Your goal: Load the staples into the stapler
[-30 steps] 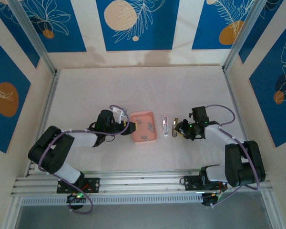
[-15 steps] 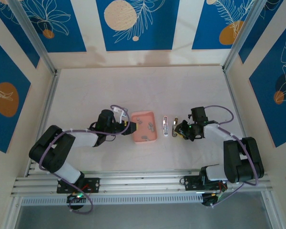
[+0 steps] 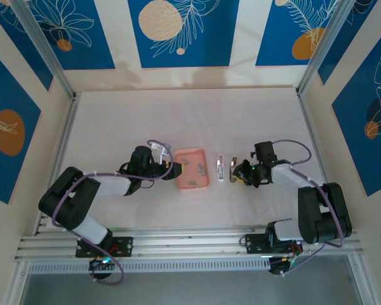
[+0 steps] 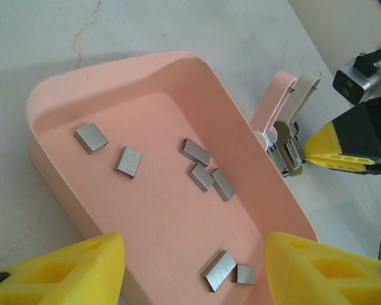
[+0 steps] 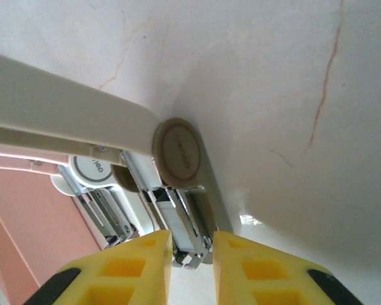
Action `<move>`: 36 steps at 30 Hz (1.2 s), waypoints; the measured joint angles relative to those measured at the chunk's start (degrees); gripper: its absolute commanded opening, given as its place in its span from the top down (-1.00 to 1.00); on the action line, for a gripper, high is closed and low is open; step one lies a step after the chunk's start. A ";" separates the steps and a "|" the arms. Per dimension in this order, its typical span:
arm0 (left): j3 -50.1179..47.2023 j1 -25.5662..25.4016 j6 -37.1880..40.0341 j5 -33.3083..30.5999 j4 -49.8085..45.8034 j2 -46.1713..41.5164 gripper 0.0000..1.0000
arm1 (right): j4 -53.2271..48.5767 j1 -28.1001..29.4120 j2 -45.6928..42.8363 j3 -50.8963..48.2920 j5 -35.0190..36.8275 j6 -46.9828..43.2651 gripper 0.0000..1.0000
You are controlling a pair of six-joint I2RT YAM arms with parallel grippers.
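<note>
Several small grey staples [image 4: 202, 176] lie loose in the salmon-pink tray [image 4: 57, 101]. My left gripper [image 4: 193, 270] straddles the tray's near end, a yellow finger against each side wall, part open. From above, this gripper [image 3: 170, 168] sits at the tray's [image 3: 192, 182] left end. The stapler [image 3: 221, 168] lies swung open just right of the tray. In the right wrist view its cream arm [image 5: 63, 114] runs left from a round hinge, and my right gripper [image 5: 190, 254] is part open at the end of its metal magazine [image 5: 178, 219].
The pink tray's wall [image 5: 25, 216] lies close beside the stapler. The right gripper's yellow finger [image 4: 349, 143] reaches in behind the stapler [image 4: 286, 121]. The pale table [image 3: 190, 121] runs back to blue-patterned walls, with a metal rail [image 3: 190, 244] along the near edge.
The right arm drew in slightly and its gripper settled at the stapler's metal end. The left gripper and the tray have stayed put.
</note>
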 measured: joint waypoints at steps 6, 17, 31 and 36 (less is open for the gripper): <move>0.00 0.00 0.02 0.00 -0.02 0.00 -0.19 | -0.42 0.00 -1.38 1.31 0.20 -0.04 0.45; 0.00 0.00 0.72 0.00 -0.02 0.00 -0.19 | -0.11 0.33 2.40 1.44 0.20 -0.07 0.47; 0.00 -0.02 1.07 0.00 -0.07 0.00 -0.19 | -0.15 0.76 4.07 1.88 0.85 -0.68 0.57; -0.02 -0.02 1.07 0.02 -0.07 0.00 -0.19 | -0.26 1.14 4.09 2.14 1.51 -0.68 0.57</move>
